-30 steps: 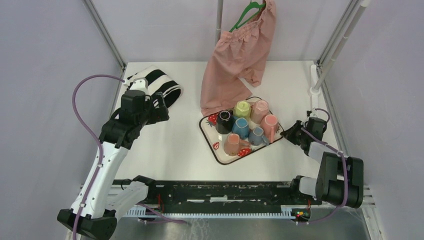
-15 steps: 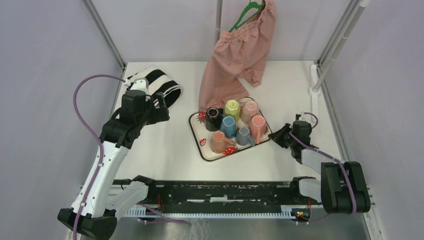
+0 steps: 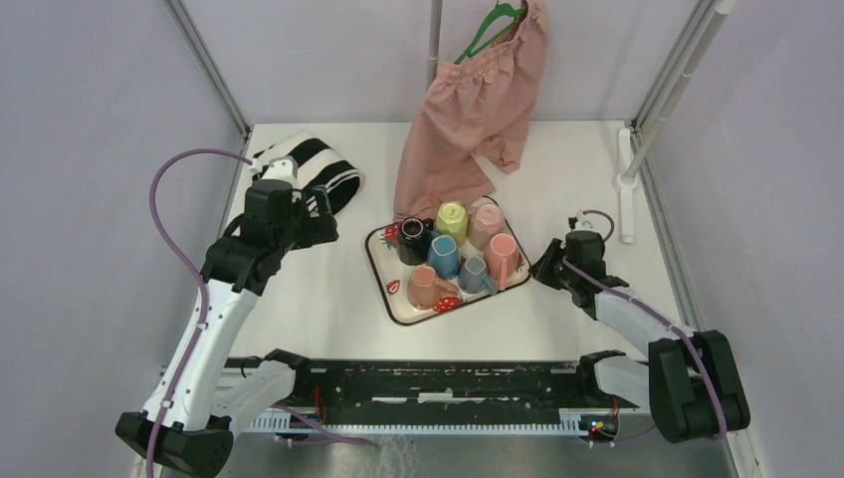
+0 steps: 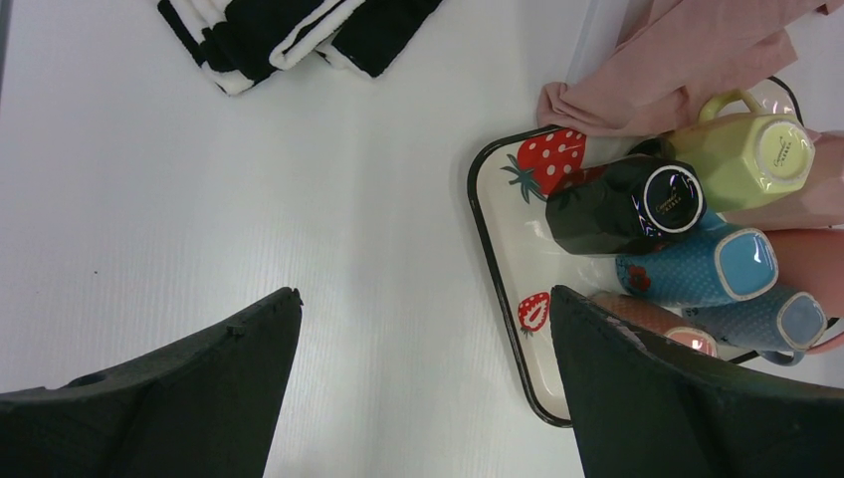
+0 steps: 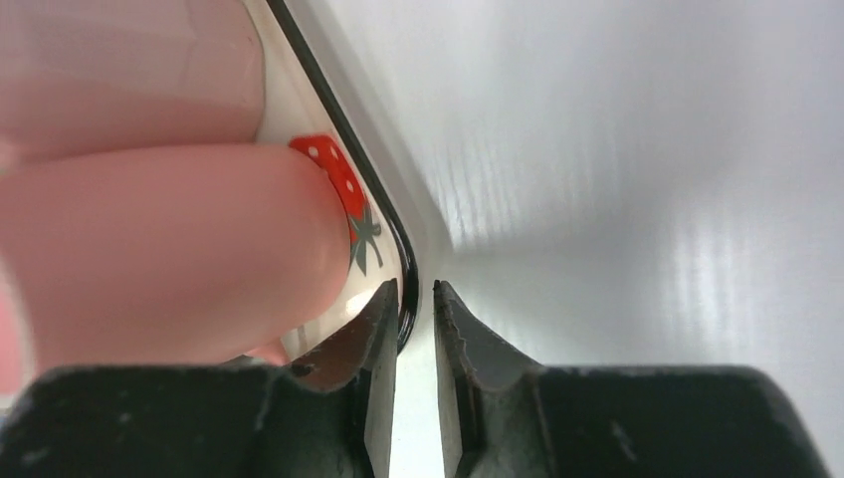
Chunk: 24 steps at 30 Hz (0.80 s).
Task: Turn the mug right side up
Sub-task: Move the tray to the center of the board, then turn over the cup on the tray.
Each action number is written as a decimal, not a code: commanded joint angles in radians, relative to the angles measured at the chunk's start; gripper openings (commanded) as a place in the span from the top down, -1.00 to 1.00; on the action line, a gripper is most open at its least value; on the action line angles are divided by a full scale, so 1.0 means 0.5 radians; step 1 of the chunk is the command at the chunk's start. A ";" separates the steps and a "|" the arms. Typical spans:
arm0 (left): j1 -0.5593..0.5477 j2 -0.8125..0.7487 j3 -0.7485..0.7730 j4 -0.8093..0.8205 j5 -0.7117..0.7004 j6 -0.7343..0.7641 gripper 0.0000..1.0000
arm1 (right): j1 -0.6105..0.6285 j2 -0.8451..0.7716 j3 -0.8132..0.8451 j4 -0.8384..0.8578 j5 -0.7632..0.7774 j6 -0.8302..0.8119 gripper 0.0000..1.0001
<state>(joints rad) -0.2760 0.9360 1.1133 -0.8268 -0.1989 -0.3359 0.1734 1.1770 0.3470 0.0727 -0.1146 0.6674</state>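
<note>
A white strawberry-print tray (image 3: 390, 299) holds several upside-down mugs: a black one (image 3: 412, 239), a yellow-green one (image 3: 451, 219), two blue ones (image 3: 445, 256) and pink ones (image 3: 501, 261). My right gripper (image 3: 540, 269) is at the tray's right corner. In the right wrist view the gripper (image 5: 413, 289) is slightly open at the tray's black rim (image 5: 338, 100), beside a pink mug (image 5: 169, 249). My left gripper (image 3: 326, 221) is open and empty above the table, left of the tray. In its wrist view the gripper (image 4: 423, 294) frames bare table, with the tray (image 4: 498, 229) and black mug (image 4: 622, 204) to the right.
A black-and-white striped cloth (image 3: 314, 169) lies at the back left. Pink shorts (image 3: 473, 110) hang from a green hanger and drape onto the tray's far edge. A white post (image 3: 625, 169) stands at the right edge. Frame bars and walls surround the table.
My right gripper has moved left and away from the base, dragging the tray and its mugs to the left. The left arm has not moved.
</note>
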 commanded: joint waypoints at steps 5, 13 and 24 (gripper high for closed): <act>0.009 -0.013 -0.002 0.085 0.017 0.053 -1.00 | -0.006 -0.353 0.484 -0.558 0.479 -0.718 0.22; 0.009 -0.038 -0.021 0.136 0.043 0.033 -1.00 | 0.045 -0.461 0.788 -0.570 -0.413 -1.235 0.00; 0.009 -0.082 -0.028 0.133 0.059 -0.021 -1.00 | 0.991 0.036 1.293 -0.939 -0.468 -1.823 -0.10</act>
<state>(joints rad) -0.2760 0.9157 1.1053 -0.7906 -0.1802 -0.3363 0.5186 1.0981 0.8978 -0.2760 -0.3435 -0.0650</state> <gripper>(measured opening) 0.997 0.547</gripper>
